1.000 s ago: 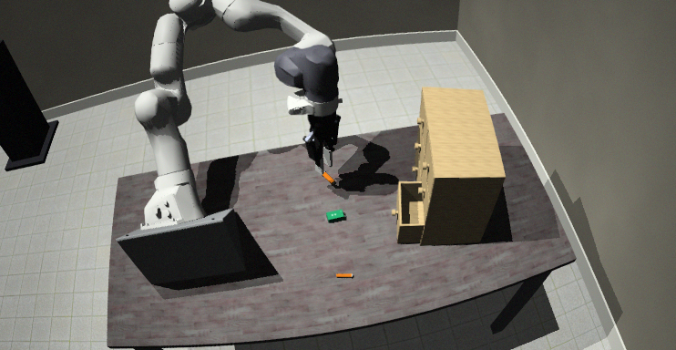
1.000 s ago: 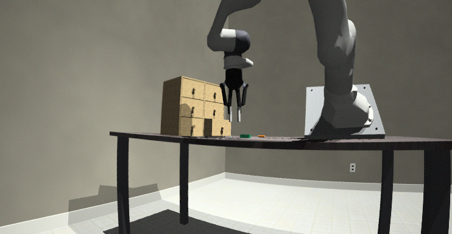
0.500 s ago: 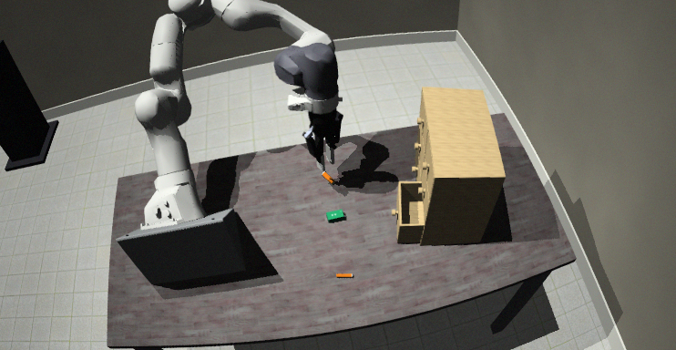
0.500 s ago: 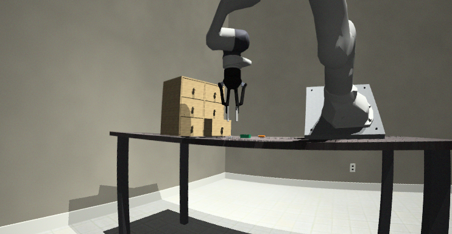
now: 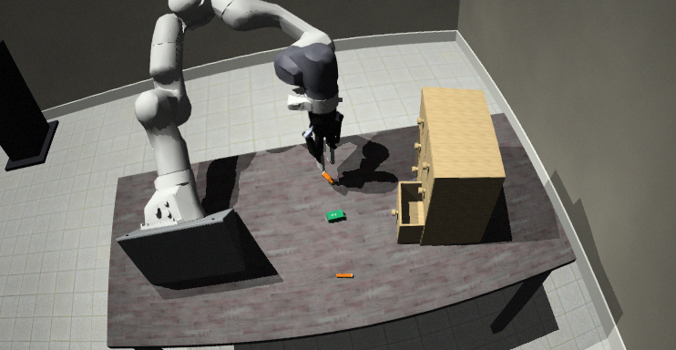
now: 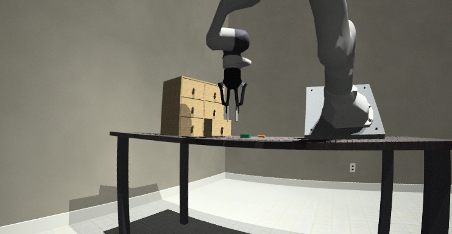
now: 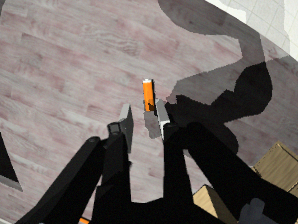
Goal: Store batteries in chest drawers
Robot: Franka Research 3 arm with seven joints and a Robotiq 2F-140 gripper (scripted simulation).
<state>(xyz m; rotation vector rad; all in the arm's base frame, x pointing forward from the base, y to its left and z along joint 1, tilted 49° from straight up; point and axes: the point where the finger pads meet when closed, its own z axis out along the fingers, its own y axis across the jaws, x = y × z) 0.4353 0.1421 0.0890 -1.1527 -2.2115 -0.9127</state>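
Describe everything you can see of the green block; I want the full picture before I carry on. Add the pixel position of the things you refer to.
The green block (image 5: 335, 215) (image 6: 245, 136) is small and box-shaped, its top bright green, its side facing the top camera darker. A few tiny pale marks sit near the middle of the top, too small to read. It looks smooth and hard; no seam shows, and I cannot tell the material. It lies flat on the table (image 5: 292, 309) (image 6: 284, 142) (image 7: 60, 65), out in front of the chest (image 5: 461, 134) (image 6: 170, 105). Only the table touches it.
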